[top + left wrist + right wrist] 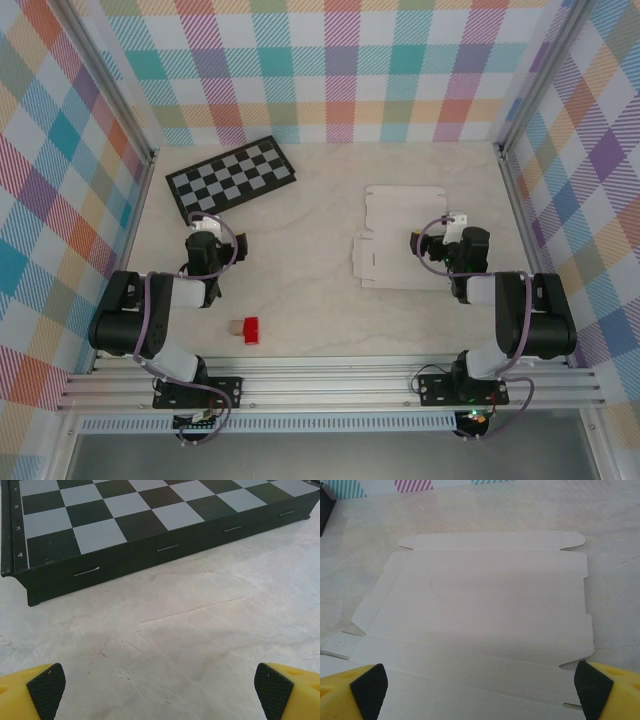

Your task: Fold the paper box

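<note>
The paper box (400, 240) lies flat and unfolded on the table, a white die-cut sheet with flaps and tabs, right of centre. My right gripper (447, 232) hovers over its near right part, jaws wide apart with nothing between them. In the right wrist view the paper box (485, 610) spreads out ahead of my right gripper (480, 695), whose black fingertips (369, 690) sit at the bottom corners. My left gripper (204, 228) is open above bare table, far left of the sheet. Seen from the left wrist, the left gripper (160, 695) has nothing between its fingertips (47, 690).
A black-and-grey checkerboard (232, 178) lies at the back left, its dark side wall (165, 547) just ahead of the left gripper. A small red block (251, 329) and a tan block (236, 328) sit near the front edge. Plaid walls enclose the table.
</note>
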